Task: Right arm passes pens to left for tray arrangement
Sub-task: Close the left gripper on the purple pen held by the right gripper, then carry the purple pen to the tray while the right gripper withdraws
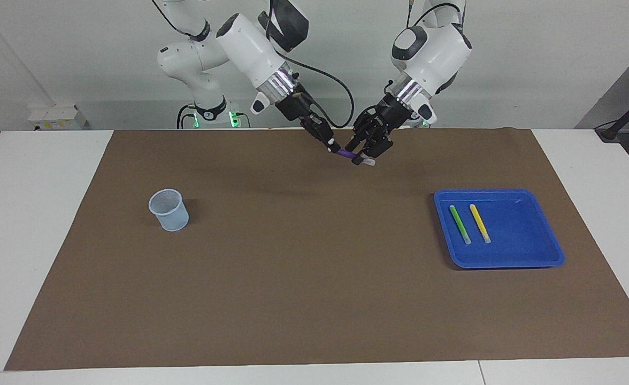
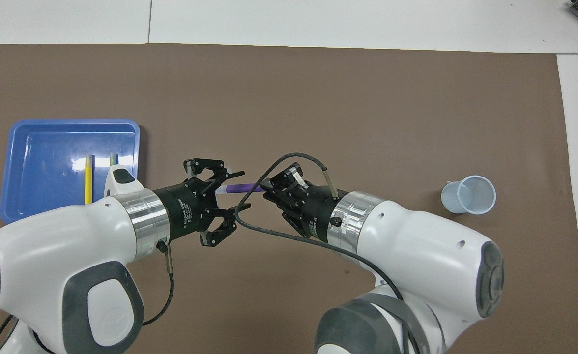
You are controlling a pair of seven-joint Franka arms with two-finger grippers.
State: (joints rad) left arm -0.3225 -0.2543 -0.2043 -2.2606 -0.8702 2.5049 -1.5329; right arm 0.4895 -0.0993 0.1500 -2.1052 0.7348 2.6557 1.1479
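the translucent cup (image 1: 169, 209) stands on the brown mat (image 1: 304, 278) toward the right arm's end, nothing visible inside it. over the mat between cup and blue tray (image 1: 528, 251), the right gripper (image 1: 331, 146) pinches the purple pen (image 1: 346, 154), whose pale end lies amid the left gripper (image 1: 364, 155); i cannot tell whether that claw grips. in the tray the green pen (image 1: 459, 224) and yellow pen (image 1: 479, 223) lie side by side.

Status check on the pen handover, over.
Right gripper shut on purple pen, above mat. Left gripper at pen's pale end, grip unclear. Green pen, yellow pen in tray. Nothing obstructing.
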